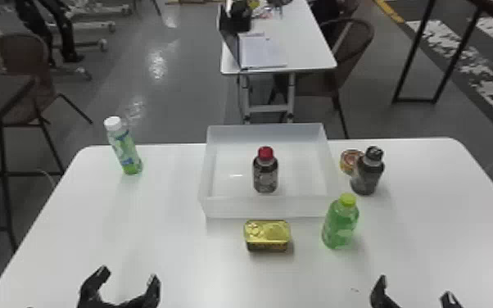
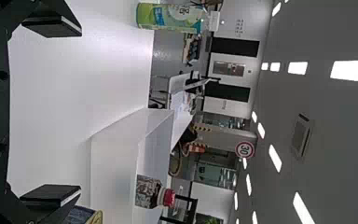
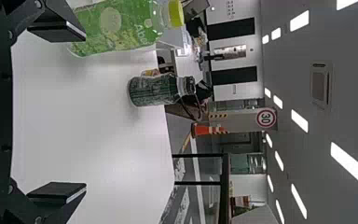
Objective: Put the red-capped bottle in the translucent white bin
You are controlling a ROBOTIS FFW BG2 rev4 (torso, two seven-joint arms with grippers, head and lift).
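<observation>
The red-capped bottle (image 1: 265, 170) stands upright inside the translucent white bin (image 1: 204, 180), around its middle. At the table's near left, my left gripper (image 1: 129, 278) is open and holds nothing; my right gripper (image 1: 415, 288), also open and with nothing between its fingers, is at the near right. Both are well short of the bin. In the left wrist view the open left gripper (image 2: 79, 112) has the bin (image 2: 114, 158) beyond it, and the red-capped bottle (image 2: 151, 192) rises above the bin's wall. The right wrist view has the right gripper (image 3: 85, 112) with fingers wide apart.
A gold tin (image 1: 267, 235) lies in front of the bin. Right of the bin are a yellow-capped green bottle (image 1: 340, 223), a dark bottle (image 1: 367, 172) and a small round can (image 1: 350, 161). A white-capped bottle (image 1: 124, 147) stands at the far left of the table (image 1: 168, 245).
</observation>
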